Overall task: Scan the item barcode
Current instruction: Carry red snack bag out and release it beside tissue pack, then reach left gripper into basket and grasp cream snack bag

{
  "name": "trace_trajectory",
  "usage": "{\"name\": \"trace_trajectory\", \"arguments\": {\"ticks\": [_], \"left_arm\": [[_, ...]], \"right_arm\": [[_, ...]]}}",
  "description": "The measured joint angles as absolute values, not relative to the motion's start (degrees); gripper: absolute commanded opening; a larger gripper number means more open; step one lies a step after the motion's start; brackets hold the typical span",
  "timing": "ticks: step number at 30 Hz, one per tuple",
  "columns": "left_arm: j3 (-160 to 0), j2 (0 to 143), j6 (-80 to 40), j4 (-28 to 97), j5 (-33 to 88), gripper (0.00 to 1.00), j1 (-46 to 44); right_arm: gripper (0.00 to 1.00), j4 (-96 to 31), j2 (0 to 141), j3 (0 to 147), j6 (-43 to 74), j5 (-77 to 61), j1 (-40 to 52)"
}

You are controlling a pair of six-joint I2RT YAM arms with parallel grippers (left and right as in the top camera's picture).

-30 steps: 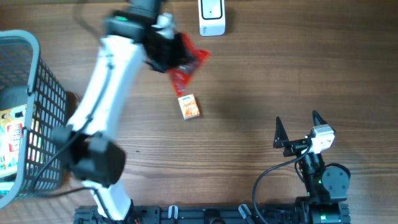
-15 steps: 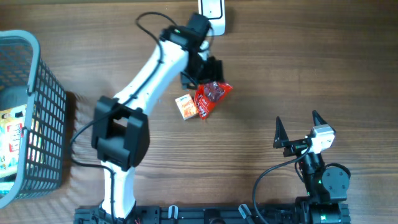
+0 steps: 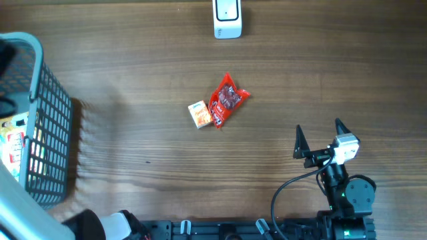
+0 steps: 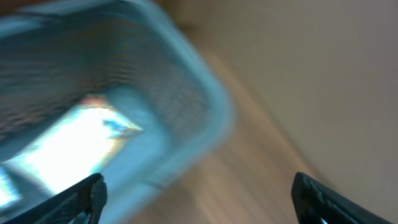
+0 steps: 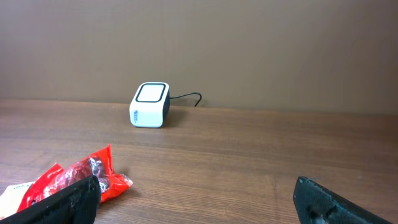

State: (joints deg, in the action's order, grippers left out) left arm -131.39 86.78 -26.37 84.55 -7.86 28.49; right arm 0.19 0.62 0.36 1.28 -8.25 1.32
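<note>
Near the table's middle lies the red snack packet (image 3: 227, 100), just beside a small orange box (image 3: 201, 114) on its left. Well right and nearer, the right gripper (image 3: 318, 128) stands spread and empty. Far left, over the basket (image 3: 57, 113), the left gripper (image 4: 199, 199) is spread wide too, holding nothing.

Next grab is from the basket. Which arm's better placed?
Left. Its tool hangs open at the basket, with packets inside in view. The right tool sits open across the table, beyond the red pouch and small box.
</note>
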Motion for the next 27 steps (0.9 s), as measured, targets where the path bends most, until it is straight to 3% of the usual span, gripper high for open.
{"name": "trace_trajectory", "arguments": {"ticks": [4,8,16,27], "left_arm": [[-126.67,93.25,-26.52,85.01,-12.60,1.00,40.53],[-123.39,99.07,-26.89,86.80,-12.08,1.00,45.41],[-109.25,112.57,-25.78,84.79,-10.79,1.00,45.50],[-89.54,113.93,-18.70,69.43,-5.08,1.00,45.50]], "right_arm": [[1.00,0.19,0.62,0.36,1.28,-8.25,1.32],[1.00,0.19,0.62,0.36,1.28,-8.25,1.32],[1.00,0.19,0.62,0.36,1.28,-8.25,1.32],[1.00,0.19,0.62,0.36,1.28,-8.25,1.32]]}}
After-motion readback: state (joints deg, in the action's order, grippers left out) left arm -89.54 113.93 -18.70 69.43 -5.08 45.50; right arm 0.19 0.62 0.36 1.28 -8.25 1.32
